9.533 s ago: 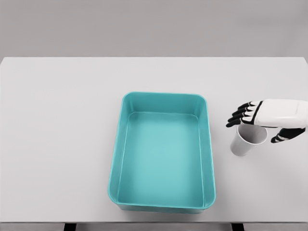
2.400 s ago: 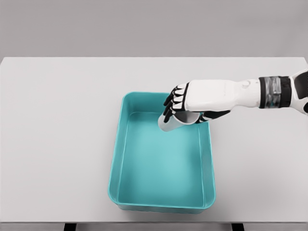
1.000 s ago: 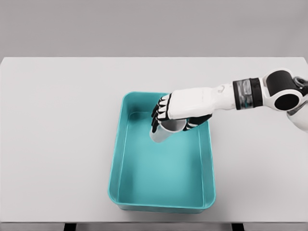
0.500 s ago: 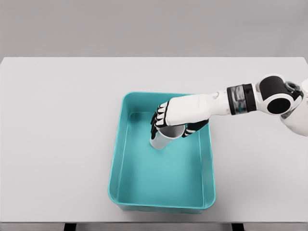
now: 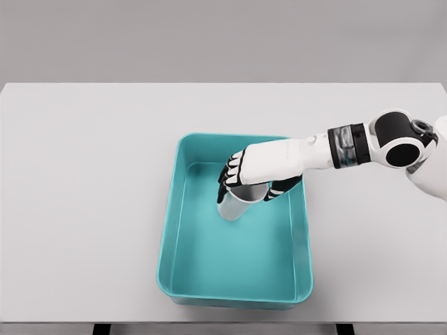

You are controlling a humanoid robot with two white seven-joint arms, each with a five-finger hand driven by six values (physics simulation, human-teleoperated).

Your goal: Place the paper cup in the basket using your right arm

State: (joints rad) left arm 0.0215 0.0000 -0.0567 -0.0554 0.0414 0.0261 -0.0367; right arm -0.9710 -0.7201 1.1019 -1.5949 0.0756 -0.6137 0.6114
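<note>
From my remote seat, starting left of the hand, I see bare white table [image 5: 84, 209] and then the near-left wall of the teal basket [image 5: 167, 237], a rectangular tub with rounded corners sitting flat on the tabletop. Most of its floor lies below and to the left of the hand.

Next comes the paper cup [image 5: 234, 204] — white, roughly upright with its mouth tipped a little toward the hand, and inside the basket's walls in the far half of the tub. I can't tell whether its base touches the basket floor. My right hand [image 5: 255, 171] sits directly over the cup's rim, black fingers [image 5: 229, 174] curled down its left side and the thumb wrapping the right side, so the cup is clasped between them.

Right of the hand, the white forearm [image 5: 307, 152] crosses the basket's far-right rim and runs over the table to a black-and-grey wrist band and joint at the picture's right edge — the arm enters from there.
</note>
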